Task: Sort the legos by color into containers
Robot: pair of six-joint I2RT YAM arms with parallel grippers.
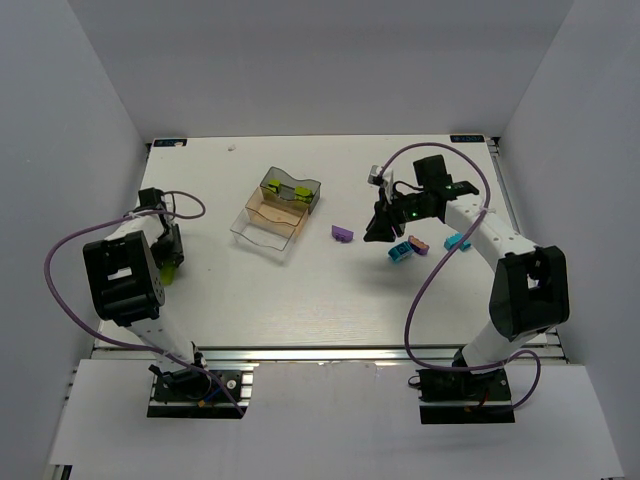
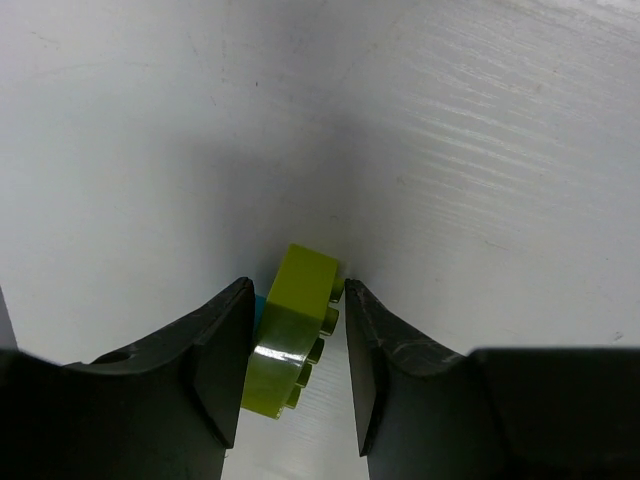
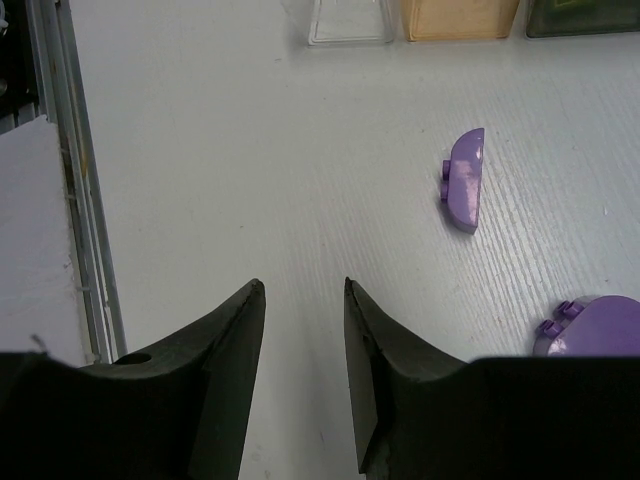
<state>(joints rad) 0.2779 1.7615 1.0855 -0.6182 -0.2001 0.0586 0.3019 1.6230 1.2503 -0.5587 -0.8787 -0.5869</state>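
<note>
**Inspector:** Overhead view?

**Onlooker:** The left gripper (image 1: 170,256) stood at the left of the table (image 1: 300,310). A green brick (image 1: 171,271) was at its tips, well apart from the trays (image 1: 252,234). The grey tray (image 1: 316,192) held green bricks. The right gripper (image 1: 384,228) hung between a purple brick (image 1: 343,233) and cyan bricks (image 1: 400,251).

**Inspector:** Left wrist?

**Onlooker:** Its fingers (image 2: 215,370) stood close on either side of the green brick (image 2: 295,335). I could not tell whether it was clamped.

**Inspector:** Right wrist?

**Onlooker:** The fingers were slightly apart with nothing between them. The purple brick (image 3: 465,180) lay ahead.

**Inspector:** Judgement?

**Onlooker:** Green pickup in hand. Next it wants a firm grip, then a carry to the grey tray.
</note>
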